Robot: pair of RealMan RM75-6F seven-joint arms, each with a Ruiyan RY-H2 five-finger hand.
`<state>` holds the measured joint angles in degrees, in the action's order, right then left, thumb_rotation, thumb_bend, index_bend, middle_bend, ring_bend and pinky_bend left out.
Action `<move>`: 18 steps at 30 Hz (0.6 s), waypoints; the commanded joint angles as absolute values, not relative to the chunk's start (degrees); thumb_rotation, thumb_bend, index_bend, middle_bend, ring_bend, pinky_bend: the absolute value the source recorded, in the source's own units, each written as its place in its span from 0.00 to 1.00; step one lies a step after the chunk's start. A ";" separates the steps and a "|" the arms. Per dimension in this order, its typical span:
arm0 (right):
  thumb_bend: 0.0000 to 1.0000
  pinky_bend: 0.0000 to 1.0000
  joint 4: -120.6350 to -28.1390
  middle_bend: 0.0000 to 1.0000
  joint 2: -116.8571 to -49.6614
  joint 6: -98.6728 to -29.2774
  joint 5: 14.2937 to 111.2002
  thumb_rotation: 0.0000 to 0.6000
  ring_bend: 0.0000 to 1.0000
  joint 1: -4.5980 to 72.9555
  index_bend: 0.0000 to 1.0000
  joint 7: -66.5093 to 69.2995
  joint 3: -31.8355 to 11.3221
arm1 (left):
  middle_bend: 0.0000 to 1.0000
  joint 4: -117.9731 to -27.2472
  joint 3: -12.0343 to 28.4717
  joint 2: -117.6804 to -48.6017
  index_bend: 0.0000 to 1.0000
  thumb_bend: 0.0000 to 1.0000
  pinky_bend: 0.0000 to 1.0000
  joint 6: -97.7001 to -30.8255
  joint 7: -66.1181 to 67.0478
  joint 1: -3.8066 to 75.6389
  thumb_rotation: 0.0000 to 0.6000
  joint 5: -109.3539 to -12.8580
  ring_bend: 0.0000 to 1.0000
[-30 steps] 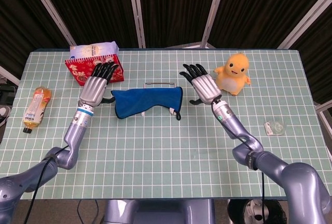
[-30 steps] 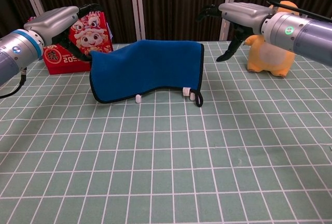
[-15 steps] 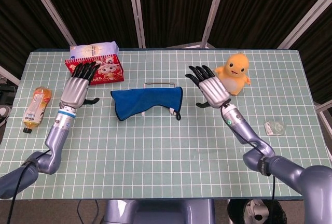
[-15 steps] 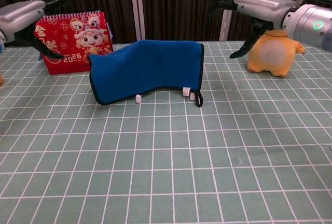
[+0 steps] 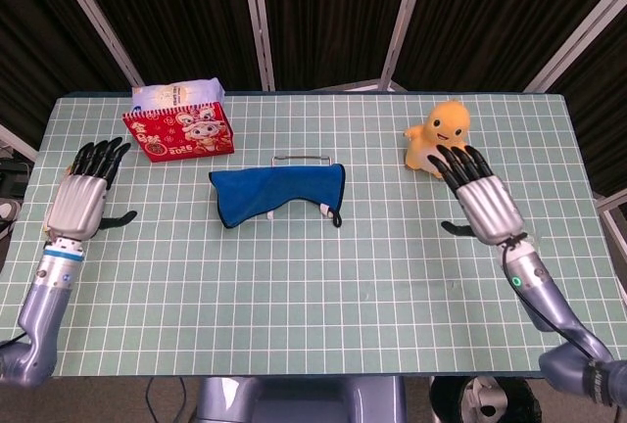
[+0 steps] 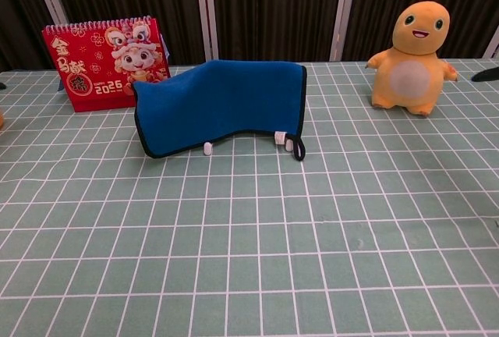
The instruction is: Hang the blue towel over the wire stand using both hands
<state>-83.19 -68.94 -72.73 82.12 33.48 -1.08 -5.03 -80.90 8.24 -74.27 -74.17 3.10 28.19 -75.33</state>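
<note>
Since the blue towel (image 5: pixel 278 191) already drapes over the wire stand (image 5: pixel 303 159) mid-desk, long axis left-right, it lies between both hands: left hand (image 5: pixel 80 200) and right hand (image 5: pixel 483 202), each empty, fingers spread, well apart from it.

Only readable stuff is on the red desk calendar (image 6: pixel 107 64)

Chest view shows "2026" in white digits low on its front, next to the cartoon lion-dance figure; big gold Chinese characters sit at the left, can't make them out for sure; from the head view the "2026" is small but readable.
</note>
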 commanded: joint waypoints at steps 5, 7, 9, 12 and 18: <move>0.00 0.00 -92.50 0.00 -64.02 -84.14 81.32 1.00 0.00 21.63 0.01 -5.36 -1.32 | 0.00 -97.64 3.49 -65.64 0.00 0.08 0.00 -84.04 13.35 18.33 1.00 -75.93 0.00; 0.00 0.00 -93.10 0.00 -63.72 -85.24 81.45 1.00 0.00 20.29 0.00 -5.22 -0.90 | 0.00 -98.71 2.87 -65.24 0.00 0.08 0.00 -85.39 13.69 17.26 1.00 -76.95 0.00; 0.00 0.00 -93.87 0.00 -63.26 -86.85 81.92 1.00 0.00 18.23 0.00 -5.06 -0.20 | 0.00 -99.79 1.67 -64.74 0.00 0.07 0.00 -87.31 14.44 15.56 1.00 -78.76 0.00; 0.00 0.00 -93.91 0.00 -63.15 -89.01 83.32 1.00 0.00 16.00 0.03 -4.58 0.49 | 0.00 -101.00 0.45 -64.32 0.00 0.08 0.00 -88.83 14.46 13.64 1.00 -80.17 0.00; 0.00 0.00 -93.30 0.00 -63.16 -92.50 85.88 1.00 0.00 12.69 0.01 -2.24 1.10 | 0.00 -102.29 -0.86 -63.55 0.00 0.07 0.00 -90.41 13.65 11.09 1.00 -81.95 0.00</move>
